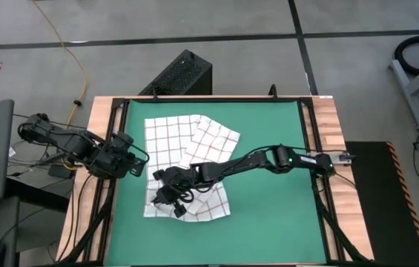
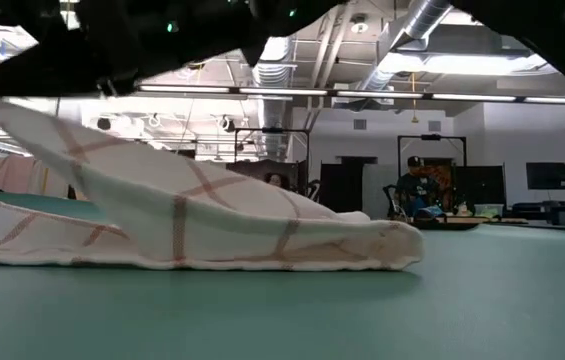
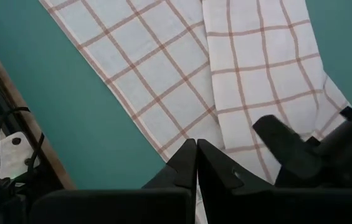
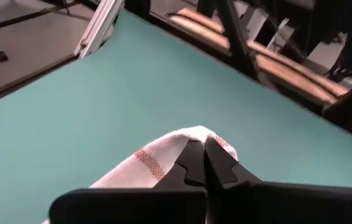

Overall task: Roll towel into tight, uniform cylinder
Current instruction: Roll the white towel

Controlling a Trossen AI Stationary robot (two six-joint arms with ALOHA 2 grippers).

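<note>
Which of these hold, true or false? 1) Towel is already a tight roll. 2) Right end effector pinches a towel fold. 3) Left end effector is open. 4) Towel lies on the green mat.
1) False: the towel is loosely folded, partly lifted.
2) True: the right end effector is shut on a raised fold.
3) False: the left end effector is shut, at the towel's left edge.
4) True: it lies on the green mat.
</note>
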